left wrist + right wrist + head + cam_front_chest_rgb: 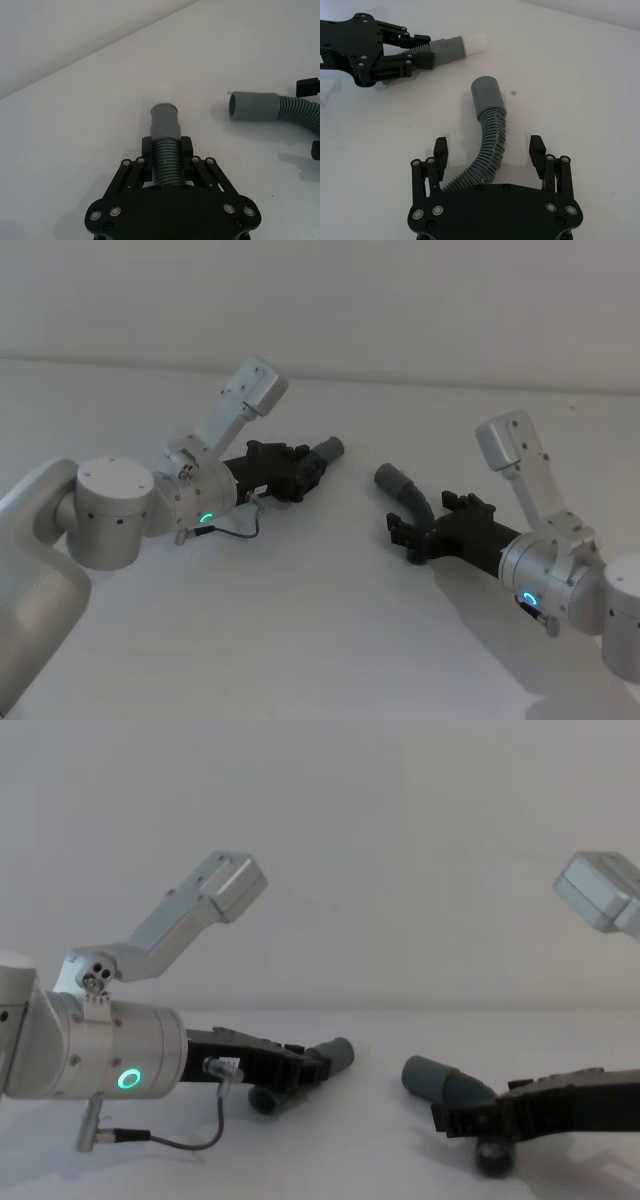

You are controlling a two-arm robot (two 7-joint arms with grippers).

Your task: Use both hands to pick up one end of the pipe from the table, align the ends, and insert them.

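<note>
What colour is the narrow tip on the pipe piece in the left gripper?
The tip of that pipe piece is white; the right wrist view shows it best.

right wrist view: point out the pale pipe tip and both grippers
pale tip (474, 43), right wrist view, middle of the white end.
left gripper (423, 49), right wrist view, midway between fingertips shut on a pipe piece (447, 47).
right gripper (489, 149), right wrist view, midway between its open fingertips.

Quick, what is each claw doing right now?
Left claw: closed on one pipe piece.
Right claw: open around the other pipe piece, not gripping.
</note>
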